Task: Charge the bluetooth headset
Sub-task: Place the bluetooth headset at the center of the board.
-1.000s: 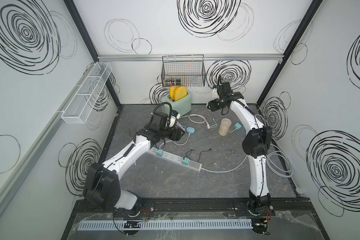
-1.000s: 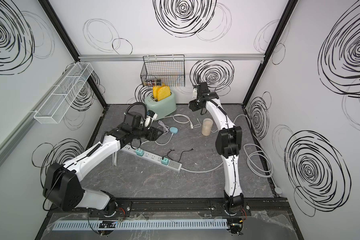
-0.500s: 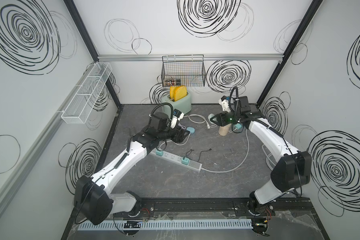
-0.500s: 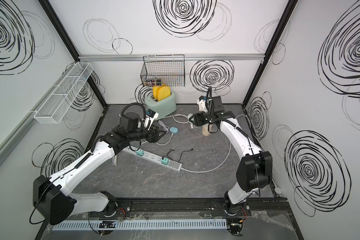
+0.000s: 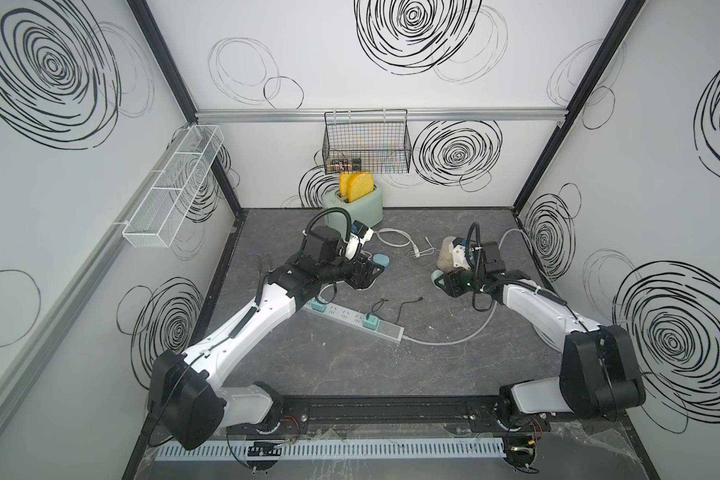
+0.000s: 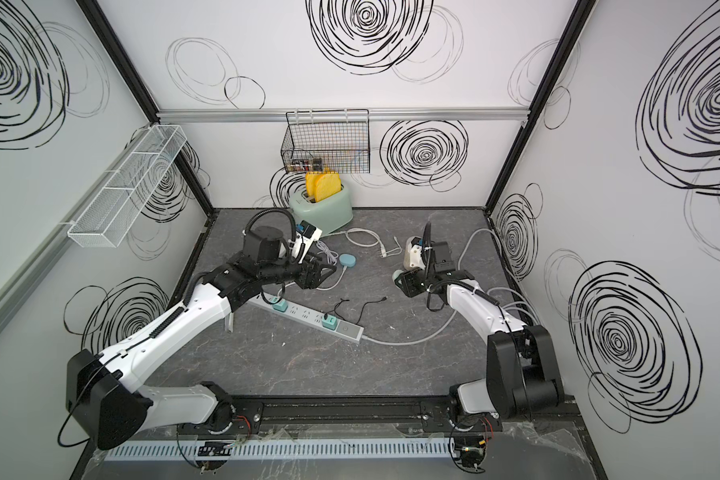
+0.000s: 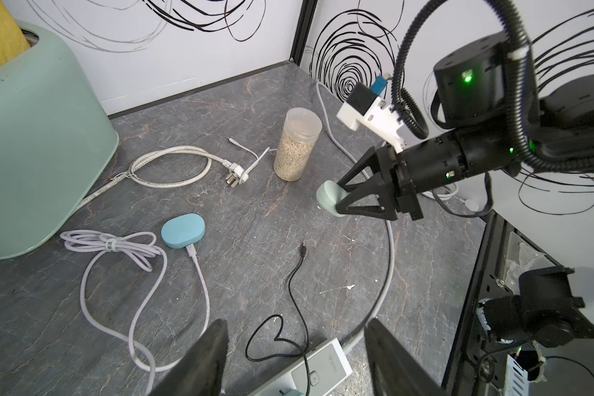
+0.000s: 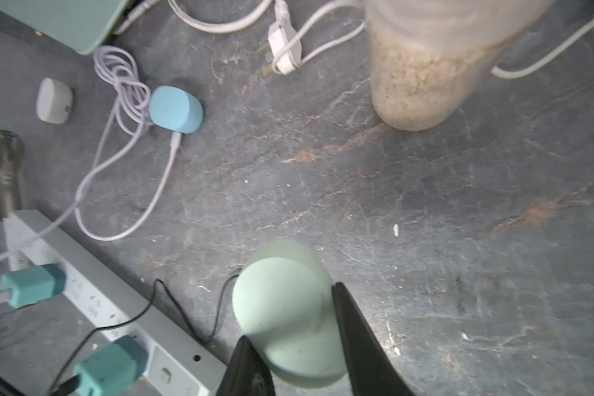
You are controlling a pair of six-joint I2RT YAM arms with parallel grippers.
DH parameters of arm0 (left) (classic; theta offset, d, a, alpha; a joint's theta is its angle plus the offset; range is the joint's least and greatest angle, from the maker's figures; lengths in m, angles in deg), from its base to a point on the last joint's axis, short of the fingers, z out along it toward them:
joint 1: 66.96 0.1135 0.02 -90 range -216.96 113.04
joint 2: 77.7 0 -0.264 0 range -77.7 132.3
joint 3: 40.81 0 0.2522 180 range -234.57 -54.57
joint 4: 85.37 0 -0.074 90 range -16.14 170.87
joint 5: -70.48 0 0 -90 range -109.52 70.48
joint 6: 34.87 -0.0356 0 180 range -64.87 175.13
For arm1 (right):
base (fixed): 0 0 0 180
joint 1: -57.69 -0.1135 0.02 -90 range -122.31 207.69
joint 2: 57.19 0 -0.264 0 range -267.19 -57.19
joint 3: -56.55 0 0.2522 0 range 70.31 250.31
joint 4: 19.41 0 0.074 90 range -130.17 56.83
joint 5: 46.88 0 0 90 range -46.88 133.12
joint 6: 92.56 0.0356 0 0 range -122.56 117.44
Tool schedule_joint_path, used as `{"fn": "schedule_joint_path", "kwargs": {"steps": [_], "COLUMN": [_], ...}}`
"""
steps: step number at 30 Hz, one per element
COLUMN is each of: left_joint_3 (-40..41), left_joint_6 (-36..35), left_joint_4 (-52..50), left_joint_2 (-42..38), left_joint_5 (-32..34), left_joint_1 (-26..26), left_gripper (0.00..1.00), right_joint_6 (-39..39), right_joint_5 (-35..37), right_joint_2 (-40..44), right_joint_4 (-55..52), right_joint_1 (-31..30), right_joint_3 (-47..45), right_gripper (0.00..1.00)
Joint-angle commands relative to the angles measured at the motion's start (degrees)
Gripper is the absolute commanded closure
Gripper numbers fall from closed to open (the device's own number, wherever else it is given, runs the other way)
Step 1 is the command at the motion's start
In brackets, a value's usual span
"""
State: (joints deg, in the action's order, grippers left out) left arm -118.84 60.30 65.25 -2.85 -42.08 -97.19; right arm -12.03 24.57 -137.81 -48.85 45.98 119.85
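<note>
The right jaws are clamped on a pale green earbud case (image 8: 282,308), held low and right of centre, near a jar of grain (image 7: 297,147). The left jaws stand wide with nothing between them, left of centre over the surface (image 5: 350,374), near a blue case (image 7: 183,230) with a lilac cable (image 7: 199,284) plugged in. A black cable (image 7: 297,267) runs from a teal charger (image 8: 112,360) in the power strip (image 5: 352,318). Its loose plug lies on the surface between the arms.
</note>
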Motion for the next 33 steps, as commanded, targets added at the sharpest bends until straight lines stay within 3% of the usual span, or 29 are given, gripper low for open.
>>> {"fn": "schedule_joint_path", "kwargs": {"steps": [1,9,14,24,33], "left_joint_3": [-0.7,-0.4,-0.4,-0.2,-0.2], "left_joint_6": [0.4,0.5,0.8,0.6,0.3], "left_joint_4": [2.7,3.1,3.2,3.2,3.1], "left_joint_2": [-0.6,-0.6,-0.2,-0.8,-0.9], "left_joint_5": [-0.9,-1.5,-2.1,-1.8,-1.4], "left_joint_1": [-0.3,-0.6,-0.9,-1.0,-1.0], "left_gripper": [0.33,0.33,0.34,0.34,0.34], "right_joint_6": [-7.1,-26.1,-36.3,-44.1,-42.6], "right_joint_5": [1.1,4.5,2.5,2.9,2.5], "right_joint_2": [-1.2,-5.0,-5.5,-14.3,-15.7], "right_joint_4": [4.4,3.3,2.2,-5.7,-5.8], "right_joint_1": [-0.2,-4.5,-4.4,-1.7,-1.3], "right_joint_3": [0.5,-0.3,-0.3,6.6,8.7], "right_gripper": [0.68,0.65,0.67,0.65,0.42]}}
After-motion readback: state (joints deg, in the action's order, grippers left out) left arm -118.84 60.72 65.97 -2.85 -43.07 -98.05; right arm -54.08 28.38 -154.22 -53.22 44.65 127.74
